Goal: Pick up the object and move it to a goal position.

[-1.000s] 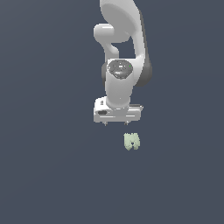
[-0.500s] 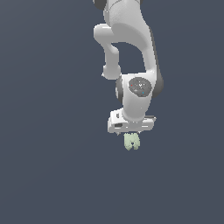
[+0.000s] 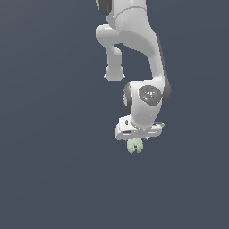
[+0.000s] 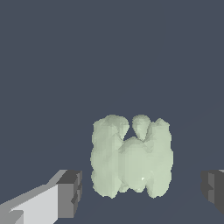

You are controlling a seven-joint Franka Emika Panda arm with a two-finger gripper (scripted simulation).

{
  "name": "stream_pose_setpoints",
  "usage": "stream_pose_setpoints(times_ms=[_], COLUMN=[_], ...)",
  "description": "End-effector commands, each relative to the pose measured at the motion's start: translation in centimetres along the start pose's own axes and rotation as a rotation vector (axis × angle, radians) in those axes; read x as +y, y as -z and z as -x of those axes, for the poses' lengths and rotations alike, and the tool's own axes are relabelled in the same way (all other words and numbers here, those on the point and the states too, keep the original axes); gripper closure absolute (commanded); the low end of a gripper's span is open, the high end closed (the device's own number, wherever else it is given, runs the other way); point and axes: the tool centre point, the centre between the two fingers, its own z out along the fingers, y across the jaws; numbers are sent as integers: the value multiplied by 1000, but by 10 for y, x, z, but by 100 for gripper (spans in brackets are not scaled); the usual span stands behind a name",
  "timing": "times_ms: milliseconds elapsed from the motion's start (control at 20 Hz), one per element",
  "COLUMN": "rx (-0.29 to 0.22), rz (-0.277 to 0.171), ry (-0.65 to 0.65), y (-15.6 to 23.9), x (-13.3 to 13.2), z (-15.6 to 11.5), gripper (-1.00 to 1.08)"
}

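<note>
The object [image 3: 134, 146] is a small pale green lumpy piece on the flat dark grey ground, peeking out just below the white hand of the arm. In the wrist view the object [image 4: 131, 156] fills the middle, with two dark finger pads [image 4: 70, 193] standing well apart on either side and a gap between each pad and the piece. My gripper [image 3: 136, 144] is open, straddling the object without touching it. In the exterior view the hand hides the fingers and the object's upper part.
The white arm [image 3: 134, 53] reaches down from the top of the exterior view. Plain dark grey ground [image 3: 49, 179] lies all around, with nothing else on it.
The arm has swung toward the exterior view's right and lowered, bringing the hand from above the object down over it. The object has not moved.
</note>
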Motion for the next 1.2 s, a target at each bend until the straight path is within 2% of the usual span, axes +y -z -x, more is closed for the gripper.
stream_pose_setpoints(times_ms=[0, 550, 800, 850, 1150], rx=[0, 1, 2, 2, 2], rz=[0, 0, 0, 0, 0], ry=[-1, -1, -1, -1, -1], y=[-1, -46, -50, -50, -50], x=[0, -1, -1, -1, -1], z=[0, 0, -1, -1, -1], gripper=[-92, -92, -92, 108, 108])
